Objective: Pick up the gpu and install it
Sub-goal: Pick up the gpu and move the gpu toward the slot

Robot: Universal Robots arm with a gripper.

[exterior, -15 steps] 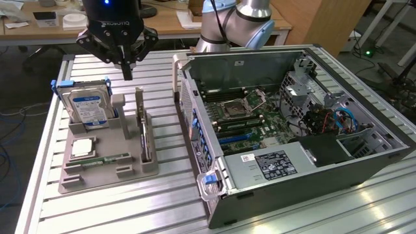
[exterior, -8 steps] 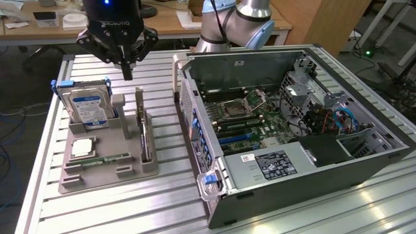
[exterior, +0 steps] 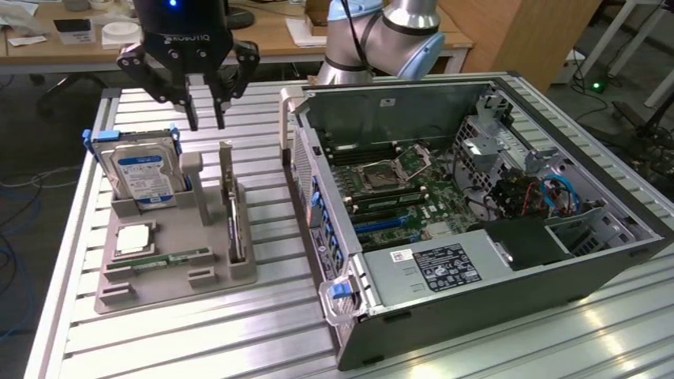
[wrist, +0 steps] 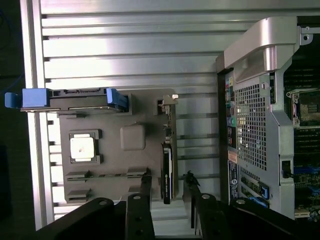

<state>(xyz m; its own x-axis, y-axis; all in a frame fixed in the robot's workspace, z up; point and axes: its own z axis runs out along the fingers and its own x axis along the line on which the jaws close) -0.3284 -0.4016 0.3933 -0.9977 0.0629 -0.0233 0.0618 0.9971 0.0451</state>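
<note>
Slatted table (exterior: pixel 211 339) bears a tray (exterior: pixel 158 278) on the exterior view's left. Gripper (exterior: pixel 207 125), spread, hovers over the upright gpu (exterior: pixel 236 225): approach step; a grasp calls for straddling its edge.

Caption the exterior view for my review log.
Open gripper poised above the gpu, upright in its gray holder beside the open computer case.
</note>
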